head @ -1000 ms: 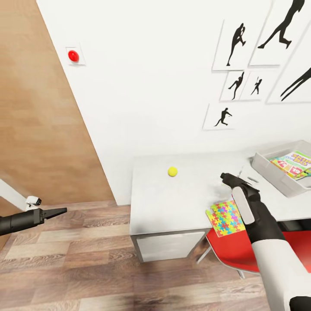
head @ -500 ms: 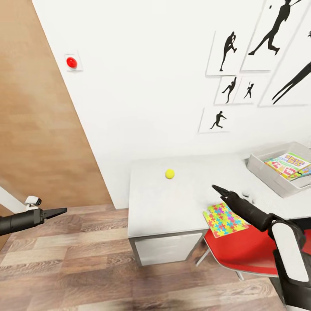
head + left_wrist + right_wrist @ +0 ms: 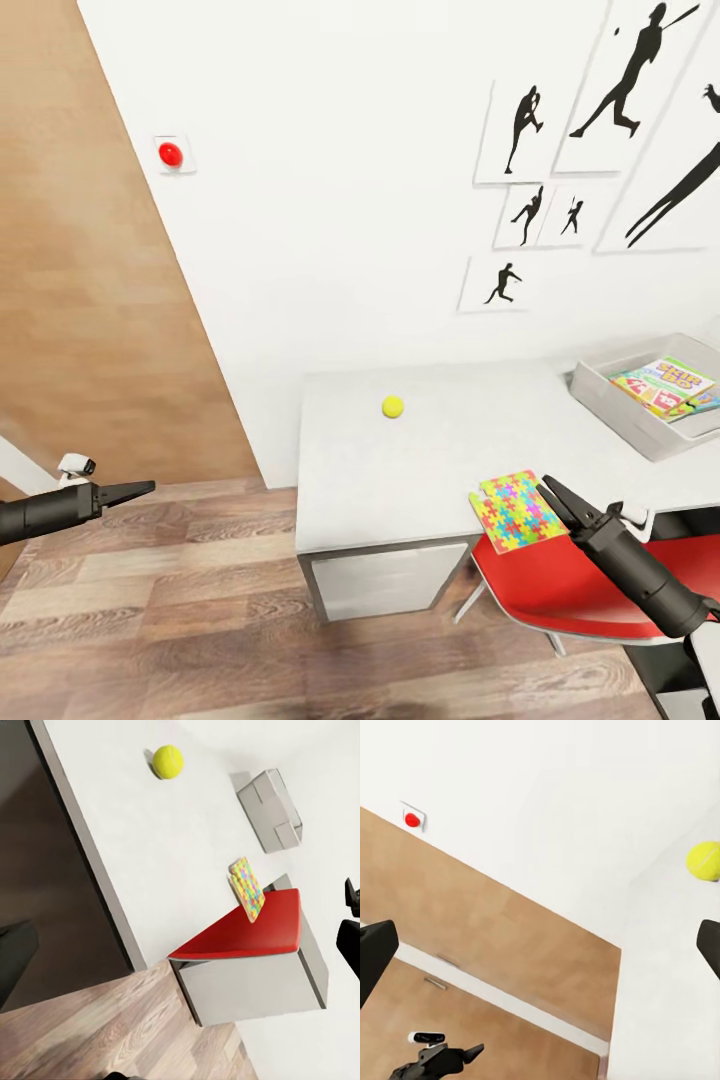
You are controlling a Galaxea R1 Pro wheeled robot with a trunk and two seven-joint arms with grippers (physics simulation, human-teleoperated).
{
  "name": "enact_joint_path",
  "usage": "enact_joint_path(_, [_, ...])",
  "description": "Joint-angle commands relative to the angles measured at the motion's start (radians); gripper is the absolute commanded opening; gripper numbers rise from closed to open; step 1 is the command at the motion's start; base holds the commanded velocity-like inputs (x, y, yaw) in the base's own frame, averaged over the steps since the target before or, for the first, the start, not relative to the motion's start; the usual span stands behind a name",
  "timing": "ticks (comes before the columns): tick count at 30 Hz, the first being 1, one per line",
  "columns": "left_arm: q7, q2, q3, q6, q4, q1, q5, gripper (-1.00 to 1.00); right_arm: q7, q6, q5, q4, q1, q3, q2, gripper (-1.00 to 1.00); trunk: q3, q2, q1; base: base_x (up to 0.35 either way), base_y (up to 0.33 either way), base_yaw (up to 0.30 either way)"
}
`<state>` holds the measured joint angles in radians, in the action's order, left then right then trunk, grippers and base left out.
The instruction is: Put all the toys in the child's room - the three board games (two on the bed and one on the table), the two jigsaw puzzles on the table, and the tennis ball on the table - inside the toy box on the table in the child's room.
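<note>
The tennis ball (image 3: 392, 406) lies alone on the pale bench (image 3: 430, 450), well apart from the toy box (image 3: 610, 398) at its far right, which holds colourful board games (image 3: 662, 384). One jigsaw puzzle (image 3: 517, 508) overhangs the bench's front edge above a red chair (image 3: 560, 585). The right tool (image 3: 553, 493) hovers just beside it, fingers slightly spread and empty; the left tool (image 3: 138, 489) hangs over the floor, wide open.

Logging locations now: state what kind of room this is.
Probably a child's bedroom or playroom: baseball-player silhouette pictures on the wall, a jigsaw puzzle and tennis ball on the desk.
</note>
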<state>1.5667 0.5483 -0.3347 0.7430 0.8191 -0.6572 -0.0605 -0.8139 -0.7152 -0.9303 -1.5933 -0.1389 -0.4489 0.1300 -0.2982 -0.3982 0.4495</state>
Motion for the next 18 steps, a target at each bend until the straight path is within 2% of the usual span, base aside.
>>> enact_joint_path(1, [0.004,0.0,0.0,0.011,0.0,-0.001,0.001,1.0,-0.001,-0.004,-0.003,0.0,0.0,-0.001,0.0,1.0,-0.002,-0.002,0.001,0.0,0.0,0.0])
enact_joint_path(10, [0.004,0.003,-0.001,0.012,0.0,-0.001,0.0,1.0,0.001,0.011,0.004,0.001,0.001,-0.001,-0.002,1.0,-0.001,-0.002,0.001,0.0,0.0,0.0])
enact_joint_path(18, [0.004,0.0,0.0,0.012,0.0,-0.001,-0.002,1.0,-0.005,0.034,0.069,0.002,0.001,0.001,-0.012,1.0,0.001,-0.002,0.001,0.0,0.0,0.0])
